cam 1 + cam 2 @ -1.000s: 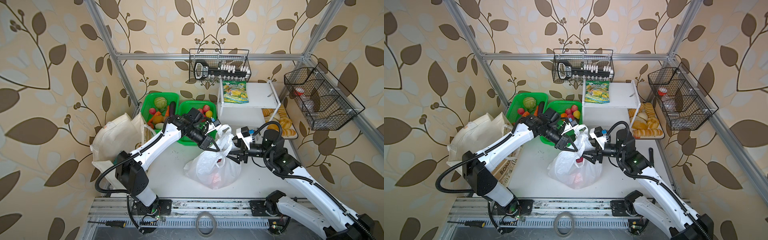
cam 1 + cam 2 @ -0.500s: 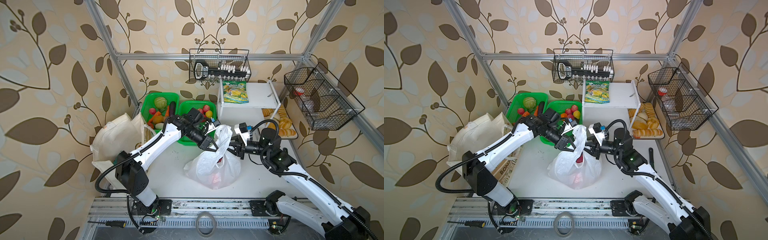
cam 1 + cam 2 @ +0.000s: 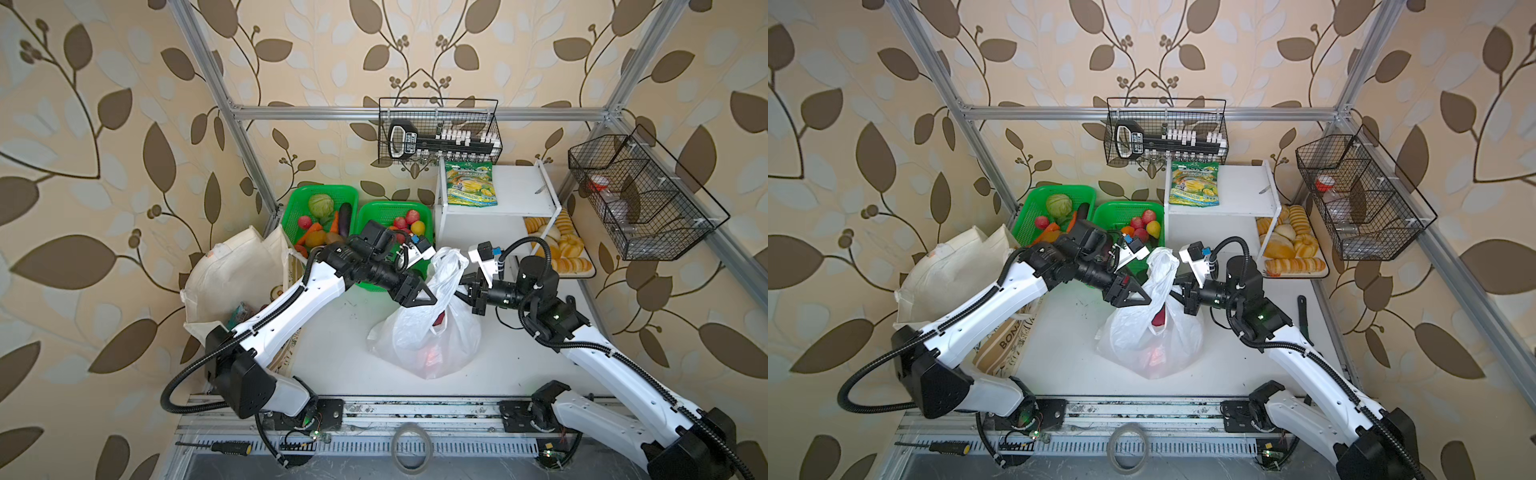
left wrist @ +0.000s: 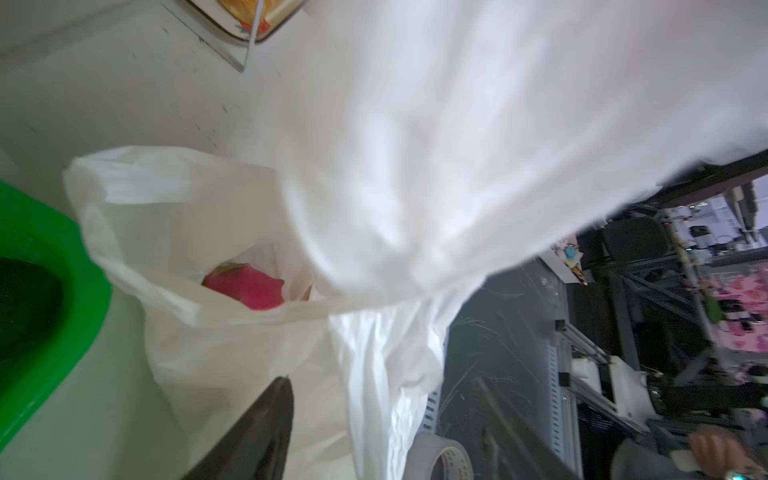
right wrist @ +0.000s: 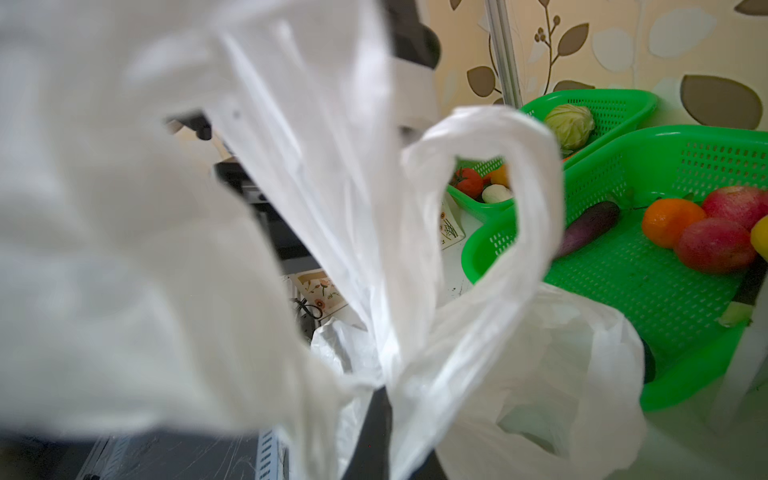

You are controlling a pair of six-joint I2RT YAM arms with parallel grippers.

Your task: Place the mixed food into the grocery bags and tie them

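The white plastic grocery bag (image 3: 415, 336) (image 3: 1142, 345) stands mid-table with its handles (image 3: 446, 259) pulled up into a peak. Inside it show a pink dragon fruit (image 4: 245, 284) and a red shape (image 3: 1158, 320). My left gripper (image 3: 428, 297) (image 3: 1142, 297) is open against the left side of the handles, and loose plastic hangs between its spread fingers (image 4: 257, 436). Pressed to the right side, my right gripper (image 3: 461, 286) (image 3: 1177, 286) is shut on a handle strand, which wraps its dark finger (image 5: 374, 432). The cream cloth tote (image 3: 232, 282) (image 3: 955, 274) slumps at the far left.
Two green baskets (image 3: 293, 203) (image 3: 428, 210) of fruit and vegetables stand behind the bag. To their right is a white shelf (image 3: 519, 191) holding a green-yellow snack pouch (image 3: 471, 189), with bread (image 3: 557, 249) beside it. Wire baskets (image 3: 648, 199) hang on the frame. A tape roll (image 3: 411, 451) lies by the front rail.
My right gripper moved in to the bag's handles and shut on one. My left gripper, shut on a handle before, has opened.
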